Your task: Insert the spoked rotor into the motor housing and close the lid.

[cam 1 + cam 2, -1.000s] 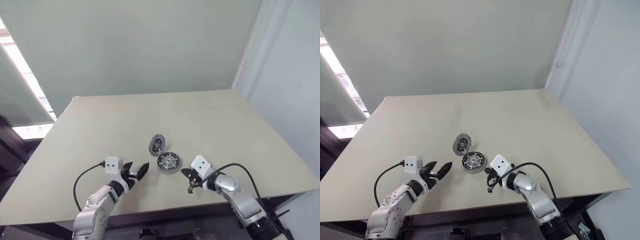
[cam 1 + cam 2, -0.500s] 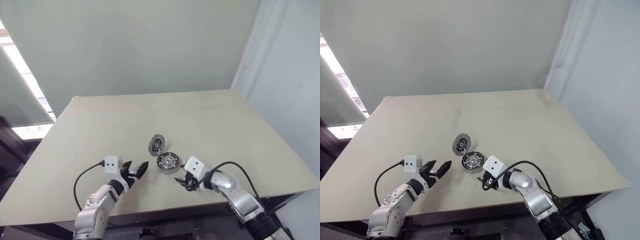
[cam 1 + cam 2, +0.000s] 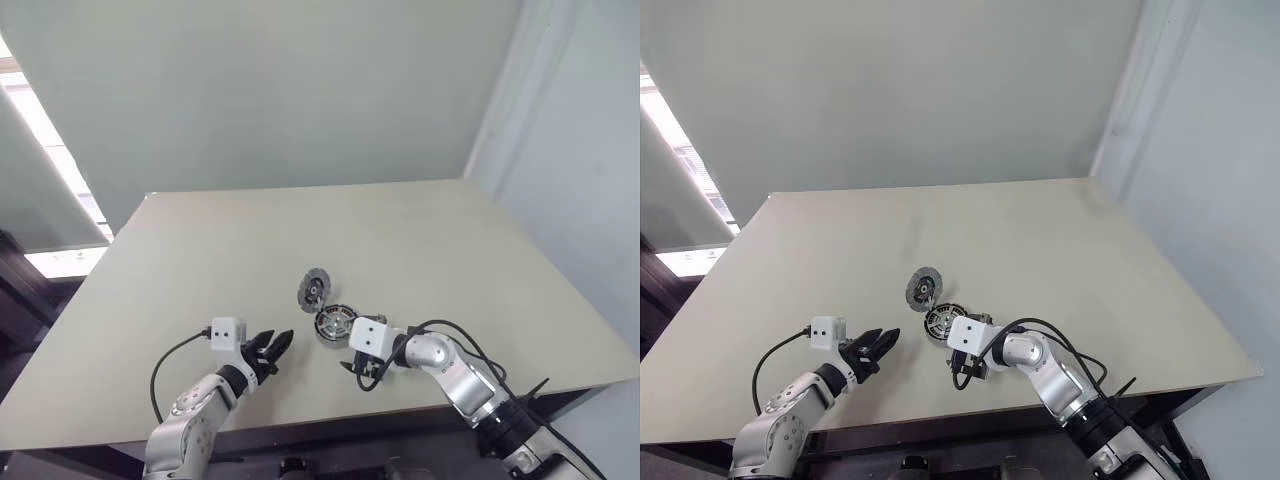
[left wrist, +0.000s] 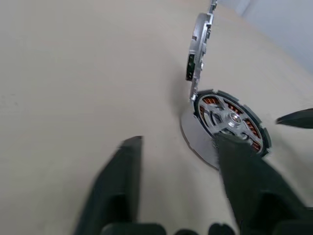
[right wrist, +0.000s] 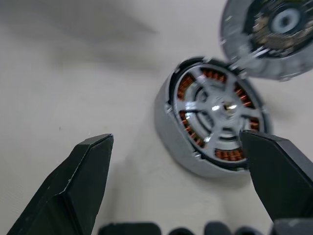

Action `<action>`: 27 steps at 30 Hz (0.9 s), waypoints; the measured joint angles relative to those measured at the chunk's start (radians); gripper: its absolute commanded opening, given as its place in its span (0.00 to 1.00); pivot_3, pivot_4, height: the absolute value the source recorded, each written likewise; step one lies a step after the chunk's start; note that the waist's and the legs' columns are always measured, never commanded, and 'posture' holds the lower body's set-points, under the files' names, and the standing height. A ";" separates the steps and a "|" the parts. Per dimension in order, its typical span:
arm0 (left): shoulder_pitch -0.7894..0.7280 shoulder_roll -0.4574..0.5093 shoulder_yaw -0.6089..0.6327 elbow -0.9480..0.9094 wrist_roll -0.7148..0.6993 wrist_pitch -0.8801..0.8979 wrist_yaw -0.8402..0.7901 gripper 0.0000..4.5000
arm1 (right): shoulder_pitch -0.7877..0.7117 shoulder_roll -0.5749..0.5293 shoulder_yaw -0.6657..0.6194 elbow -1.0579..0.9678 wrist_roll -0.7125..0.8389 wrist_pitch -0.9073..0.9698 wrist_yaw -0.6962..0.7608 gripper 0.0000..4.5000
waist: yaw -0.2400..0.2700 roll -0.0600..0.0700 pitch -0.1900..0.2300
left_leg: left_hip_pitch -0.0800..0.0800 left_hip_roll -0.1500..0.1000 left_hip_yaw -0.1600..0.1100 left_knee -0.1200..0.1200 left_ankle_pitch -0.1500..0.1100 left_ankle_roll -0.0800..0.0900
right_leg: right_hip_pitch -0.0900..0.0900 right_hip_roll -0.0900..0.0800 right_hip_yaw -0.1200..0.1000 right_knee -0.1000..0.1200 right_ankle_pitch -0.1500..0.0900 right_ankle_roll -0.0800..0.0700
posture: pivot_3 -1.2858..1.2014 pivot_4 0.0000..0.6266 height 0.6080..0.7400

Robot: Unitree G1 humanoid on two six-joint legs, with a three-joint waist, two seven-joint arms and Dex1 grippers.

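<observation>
The right gripper point(image 3: 962, 368) has its fingers point(image 5: 83, 186) spread wide and empty; a second ago it was clenched and sat further right, and it has since swung left to just below the housing point(image 3: 336, 323), lower centre of the head view. In its wrist view the two fingers straddle the housing without touching it. The left gripper point(image 3: 277, 347), lower left, has narrowed from wide open to a partly closed gap, holding nothing; the arm has kept its place, and the fingers point right toward the housing, a little apart from it.

The rotor point(image 5: 220, 108) lies seated in the housing, its silver spokes over the orange windings. The lid point(image 3: 314, 288) stands tilted open at the housing's far edge, touching it; nothing here has moved. Whether lid and housing are joined there cannot be told.

The right gripper's fingertips are mostly hidden behind its white camera block point(image 3: 367, 334) in the head view. The right forearm runs in from the lower right, its cable point(image 3: 450, 332) looped above it
</observation>
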State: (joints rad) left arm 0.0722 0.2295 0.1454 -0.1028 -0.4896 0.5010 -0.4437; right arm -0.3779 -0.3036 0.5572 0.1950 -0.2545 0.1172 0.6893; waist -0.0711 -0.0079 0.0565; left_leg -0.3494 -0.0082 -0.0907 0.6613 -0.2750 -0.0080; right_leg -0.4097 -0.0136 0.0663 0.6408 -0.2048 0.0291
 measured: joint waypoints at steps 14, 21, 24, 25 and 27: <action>-0.003 0.004 0.000 -0.007 0.004 -0.004 0.008 0.00 | -0.070 0.025 0.014 0.167 -0.064 -0.086 -0.032 0.92 | 0.000 0.000 0.000 | 0.002 0.000 0.000 0.000 0.000 0.000 | 0.002 0.000 0.000 0.001 0.000 0.000 | 0.52 0.00 1.00; -0.007 0.006 -0.001 -0.007 0.009 -0.011 0.008 0.00 | -0.086 0.030 0.013 0.188 -0.098 -0.100 -0.043 0.39 | 0.000 0.000 0.000 | 0.002 0.000 0.000 0.000 0.000 0.000 | 0.002 0.000 0.001 0.001 0.000 0.000 | 0.52 0.00 1.00; -0.009 0.006 -0.004 -0.007 0.010 -0.011 0.008 0.00 | -0.088 0.037 0.015 0.191 -0.102 -0.114 -0.036 0.16 | -0.001 0.000 0.000 | 0.002 0.000 0.000 0.000 0.000 0.000 | 0.002 0.000 0.001 0.001 0.000 0.000 | 0.52 0.00 1.00; -0.011 0.006 -0.005 -0.007 0.010 -0.011 0.008 0.00 | -0.089 0.040 0.015 0.194 -0.103 -0.115 -0.036 0.08 | 0.000 0.000 0.000 | 0.003 0.000 0.000 0.000 0.000 0.000 | 0.002 0.000 0.000 0.001 0.000 0.000 | 0.52 0.00 1.00; -0.012 0.006 -0.005 -0.007 0.010 -0.012 0.008 0.00 | -0.090 0.044 0.015 0.199 -0.106 -0.116 -0.033 0.00 | -0.001 0.000 0.000 | 0.004 0.000 0.000 0.000 0.000 0.000 | 0.003 0.000 0.000 0.001 0.000 0.000 | 0.52 0.00 1.00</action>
State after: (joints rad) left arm 0.0605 0.2353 0.1403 -0.1094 -0.4794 0.4894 -0.4355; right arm -0.4676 -0.2597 0.5725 0.3945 -0.3603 0.0007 0.6559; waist -0.0716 -0.0083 0.0561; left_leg -0.3454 -0.0080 -0.0904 0.6614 -0.2748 -0.0080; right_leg -0.4066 -0.0133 0.0668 0.6420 -0.2048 0.0289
